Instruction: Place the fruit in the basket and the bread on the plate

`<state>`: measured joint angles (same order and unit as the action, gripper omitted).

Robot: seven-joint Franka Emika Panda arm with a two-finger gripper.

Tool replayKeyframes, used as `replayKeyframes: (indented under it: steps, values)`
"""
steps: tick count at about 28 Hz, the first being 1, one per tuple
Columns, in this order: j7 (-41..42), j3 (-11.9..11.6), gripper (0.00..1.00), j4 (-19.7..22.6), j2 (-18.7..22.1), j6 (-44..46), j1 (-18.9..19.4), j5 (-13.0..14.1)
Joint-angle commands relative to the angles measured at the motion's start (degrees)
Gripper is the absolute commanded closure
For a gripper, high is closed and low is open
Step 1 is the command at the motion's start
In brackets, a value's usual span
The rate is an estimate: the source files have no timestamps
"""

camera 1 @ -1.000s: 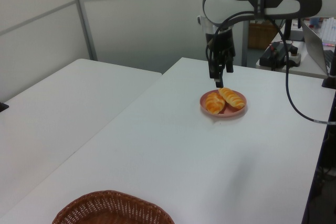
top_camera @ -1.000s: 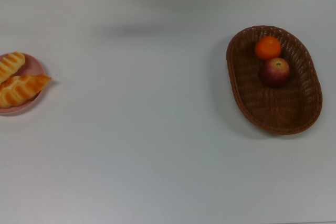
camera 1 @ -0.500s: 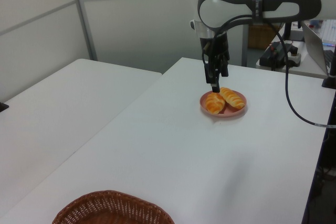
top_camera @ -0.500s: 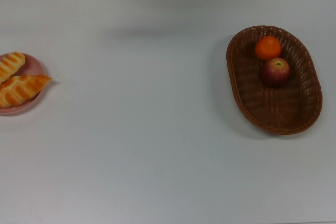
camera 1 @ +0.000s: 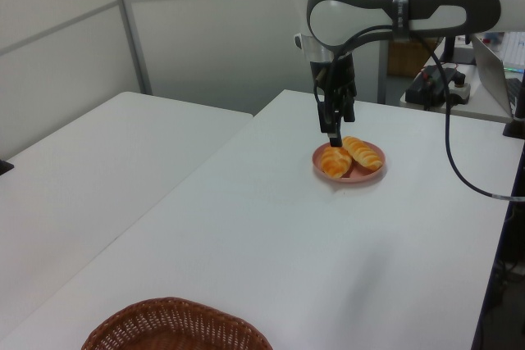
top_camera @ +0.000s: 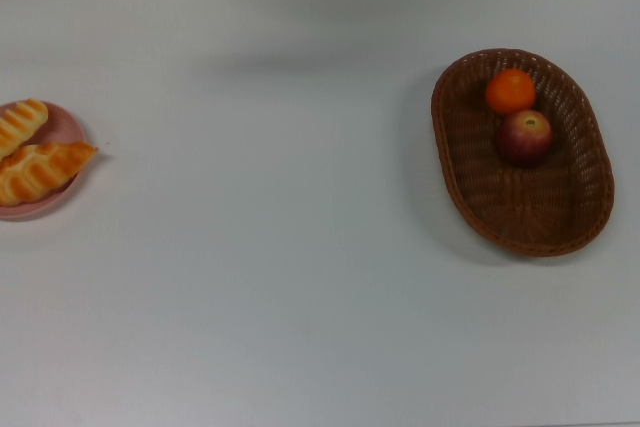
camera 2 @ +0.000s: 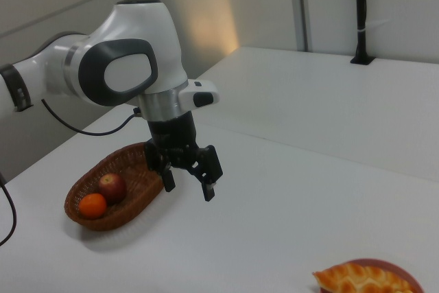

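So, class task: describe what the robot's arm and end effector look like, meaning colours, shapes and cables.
The arm has rounded glossy white shells with dark grey joint panels. A black cable loops off it. The end effector is black, with two slim straight fingers.

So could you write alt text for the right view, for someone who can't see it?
A white robot arm's open gripper hangs empty above a white table. Behind it on the right view's left, a brown wicker basket holds an apple and a tangerine; bread on a pink plate shows at the bottom right.
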<state>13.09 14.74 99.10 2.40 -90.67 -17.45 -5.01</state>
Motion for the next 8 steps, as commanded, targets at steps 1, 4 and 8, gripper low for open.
replayKeyframes:
  steps: [1, 4, 8]
  values:
    - [0.98, -0.15, 0.00, -0.22, 0.24, 1.28, 0.22, 0.88]
    - [0.98, -0.15, 0.00, -0.22, 0.24, 1.28, 0.22, 0.88]
    - [0.89, -0.15, 0.00, -0.31, 0.24, 1.28, 0.22, 0.88]
